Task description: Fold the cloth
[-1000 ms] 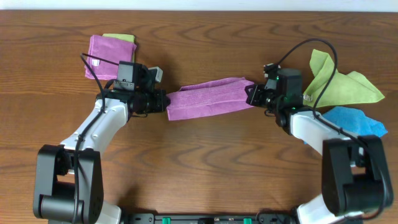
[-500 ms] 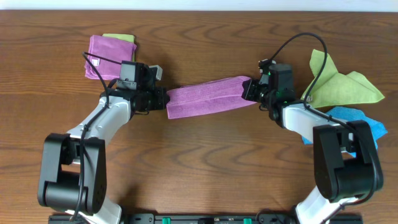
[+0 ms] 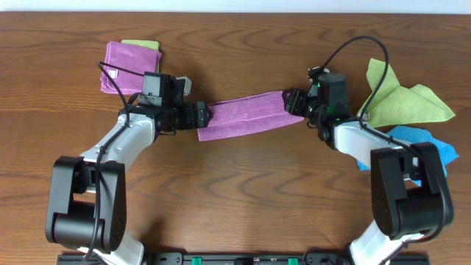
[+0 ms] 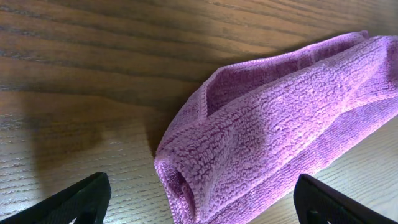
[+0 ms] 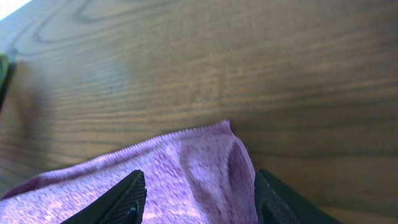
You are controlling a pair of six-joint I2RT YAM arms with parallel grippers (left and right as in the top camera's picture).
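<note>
A long purple cloth [image 3: 246,115], folded into a narrow strip, lies flat on the wooden table between my two arms. My left gripper [image 3: 200,114] is at its left end. In the left wrist view the rolled cloth end [image 4: 273,124] sits between the left gripper's [image 4: 199,205] wide-apart jaws, and neither finger touches it. My right gripper [image 3: 294,101] is at the right end. In the right wrist view the cloth corner [image 5: 186,168] rests on the table between the right gripper's [image 5: 199,196] parted fingers.
A folded magenta cloth [image 3: 131,65] lies on a green one at the back left. A crumpled lime-green cloth [image 3: 401,99] and a blue cloth [image 3: 416,143] lie at the right, beside the right arm. Black cables arch over both arms.
Both grippers were shut on the cloth's ends and have now opened. The cloth lies loose on the table, and the left gripper has drawn slightly over its left end.
</note>
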